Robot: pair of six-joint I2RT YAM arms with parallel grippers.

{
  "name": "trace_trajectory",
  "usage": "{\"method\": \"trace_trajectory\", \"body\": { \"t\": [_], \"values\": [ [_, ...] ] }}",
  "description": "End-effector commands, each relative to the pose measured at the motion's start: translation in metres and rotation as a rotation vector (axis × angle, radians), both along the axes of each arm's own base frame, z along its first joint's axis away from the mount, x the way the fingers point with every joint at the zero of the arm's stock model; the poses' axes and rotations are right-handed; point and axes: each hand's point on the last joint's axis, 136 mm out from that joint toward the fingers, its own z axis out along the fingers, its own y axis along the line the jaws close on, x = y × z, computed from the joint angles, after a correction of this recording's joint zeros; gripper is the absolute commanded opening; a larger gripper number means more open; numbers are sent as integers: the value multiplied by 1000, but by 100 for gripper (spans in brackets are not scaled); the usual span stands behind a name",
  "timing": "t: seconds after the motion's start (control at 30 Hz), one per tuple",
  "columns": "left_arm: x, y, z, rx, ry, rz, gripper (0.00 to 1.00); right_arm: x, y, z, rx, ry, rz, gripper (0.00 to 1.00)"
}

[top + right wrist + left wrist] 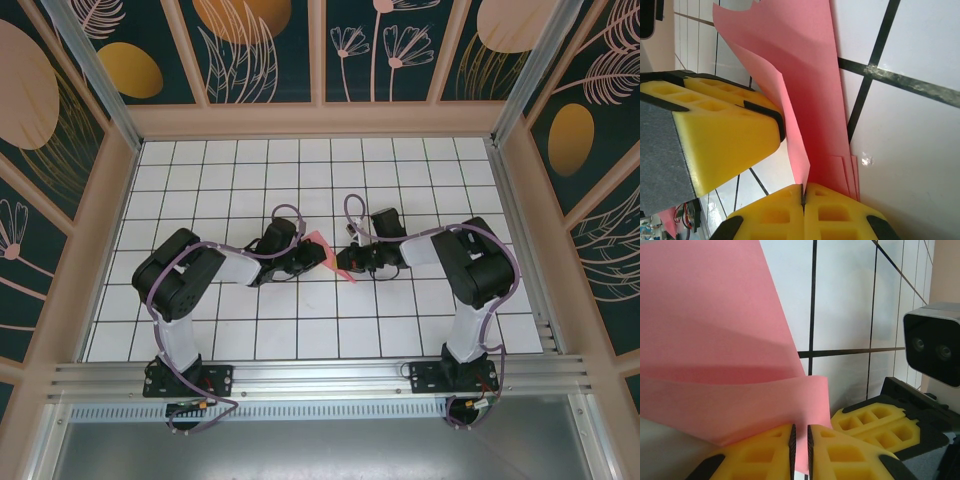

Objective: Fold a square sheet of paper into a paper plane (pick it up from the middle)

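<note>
Both arms reach in toward the middle of the white gridded surface (200, 170), their grippers close together with the pink paper (318, 243) between them. The left gripper (800, 440) has its yellow pads drawn almost together, leaving a thin slit, and a curled flap of the paper runs down into that slit and is not yet pinched there. The right gripper (803, 192) is closed tight, pads meeting, with an edge of the paper caught in the seam (several folded layers lie side by side just to its right). Whether the paper touches the tiles I cannot tell. From each wrist, the other gripper's yellow pads sit just beside the paper.
</note>
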Motion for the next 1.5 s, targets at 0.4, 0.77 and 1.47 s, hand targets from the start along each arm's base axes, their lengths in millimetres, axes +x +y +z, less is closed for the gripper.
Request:
{"method": "trace_trajectory", "body": {
  "t": [0.4,0.77,1.47],
  "values": [
    [9,0,-20,86,21,-2,17,-6,-15,-15,-81,51,-42,11],
    [8,1,-22,95,23,-5,16,-21,-24,4,-34,79,-55,19],
    [9,-18,44,-57,-127,-75,23,-16,-20,1,42,142,-123,0]
  ]
}}
